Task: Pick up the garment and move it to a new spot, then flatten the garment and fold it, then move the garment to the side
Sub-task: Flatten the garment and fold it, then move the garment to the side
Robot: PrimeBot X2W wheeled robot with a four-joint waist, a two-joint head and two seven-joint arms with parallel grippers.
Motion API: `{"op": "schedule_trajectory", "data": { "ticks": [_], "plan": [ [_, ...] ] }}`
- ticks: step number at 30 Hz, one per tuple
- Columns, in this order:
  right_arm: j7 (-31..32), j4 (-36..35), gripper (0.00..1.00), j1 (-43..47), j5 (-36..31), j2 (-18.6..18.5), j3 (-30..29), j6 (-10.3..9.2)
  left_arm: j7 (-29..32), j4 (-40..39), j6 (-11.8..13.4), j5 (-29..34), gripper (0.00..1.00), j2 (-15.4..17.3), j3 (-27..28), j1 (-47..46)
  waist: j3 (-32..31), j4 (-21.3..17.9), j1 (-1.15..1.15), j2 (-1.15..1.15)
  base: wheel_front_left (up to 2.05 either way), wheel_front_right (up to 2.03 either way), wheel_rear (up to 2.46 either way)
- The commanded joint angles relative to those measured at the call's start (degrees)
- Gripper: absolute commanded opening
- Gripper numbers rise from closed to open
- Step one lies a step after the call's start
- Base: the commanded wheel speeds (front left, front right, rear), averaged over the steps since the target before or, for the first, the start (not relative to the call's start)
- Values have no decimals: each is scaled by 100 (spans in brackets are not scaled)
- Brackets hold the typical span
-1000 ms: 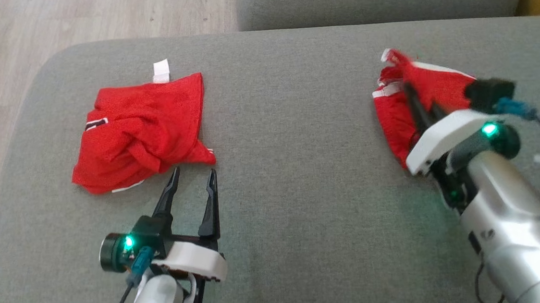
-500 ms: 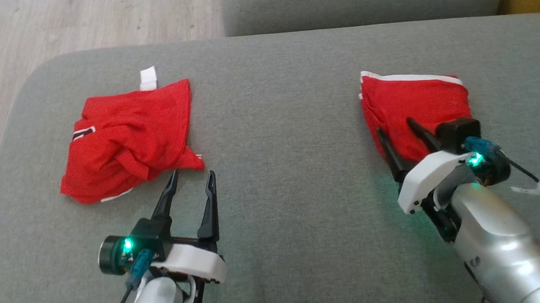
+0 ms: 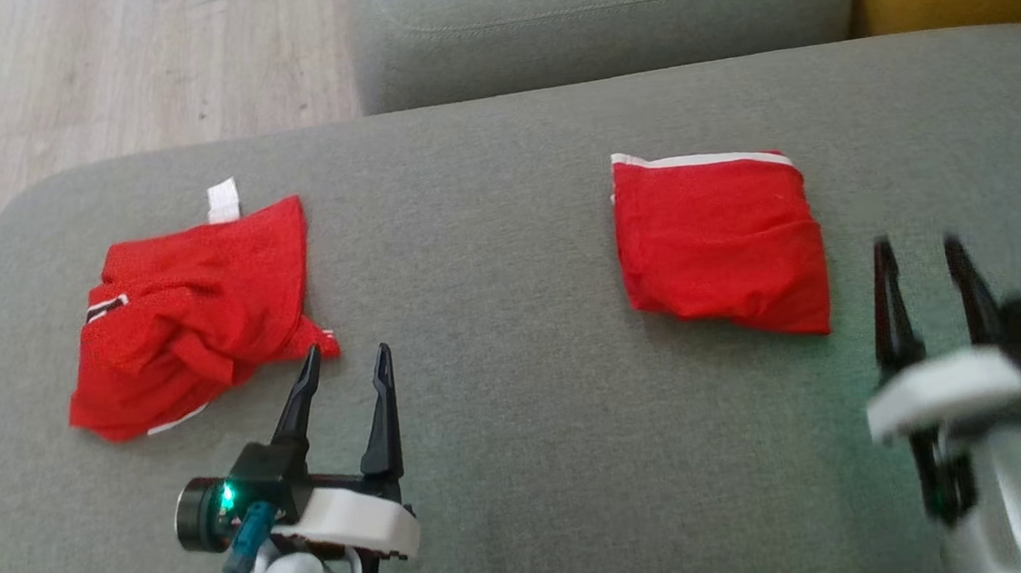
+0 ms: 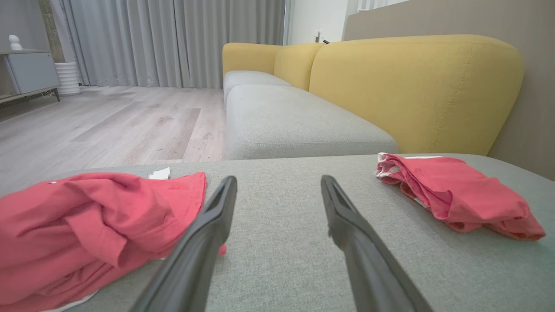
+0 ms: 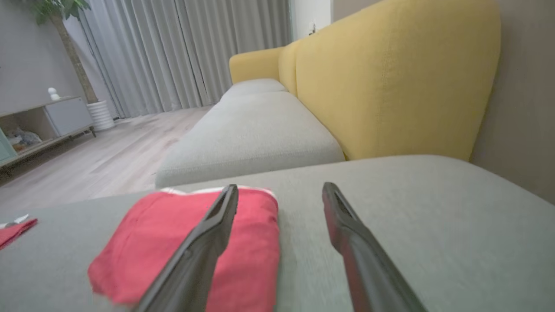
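Note:
A folded red garment point(image 3: 718, 243) with a white edge lies flat on the right half of the grey cushion point(image 3: 488, 234); it also appears as a red bundle point(image 4: 455, 195) in the left wrist view and as a red fold point(image 5: 195, 242) in the right wrist view. A second red garment point(image 3: 189, 316), crumpled, with a white tag, lies on the left part point(image 4: 86, 225). My right gripper point(image 3: 922, 245) stands open just right of the folded one, holding nothing. My left gripper point(image 3: 343, 354) is open, its tips at the crumpled garment's near right corner.
A second grey seat cushion point(image 3: 598, 15) lies beyond the one I work on, with a yellow backrest point(image 4: 416, 86) to the right. Wooden floor point(image 3: 93, 73) runs along the cushion's far left edge. Curtains and a low cabinet point(image 4: 30, 69) stand far off.
My right gripper opened, let go of the folded garment and drew back toward the near right. The garment now lies flat. The head camera shifted right and up.

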Motion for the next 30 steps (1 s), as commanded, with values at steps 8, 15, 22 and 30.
{"op": "schedule_trajectory", "data": {
  "ticks": [8, 15, 22, 30],
  "plan": [
    [-60, -1106, 100, 741, -75, 198, -53, -10, -55, -282, -25, 16, 100, 18, 281, 5, 98, -84, 0, 0, 0, 0, 0],
    [-14, -1043, 8, 291, -232, 199, -29, -10, -55, -274, -106, 82, 100, -20, 207, -229, 523, 175, 0, 0, 0, 0, 0],
    [330, -291, 0, -917, -697, 200, -442, -10, -55, -245, -158, 105, 100, -52, 96, -563, 1221, 567, 0, 0, 0, 0, 0],
    [450, 1337, 0, -2123, -1574, 200, -1217, -10, -55, -222, -183, 77, 100, -73, -29, -869, 1687, 926, 0, 0, 0, 0, 0]
  ]
}}
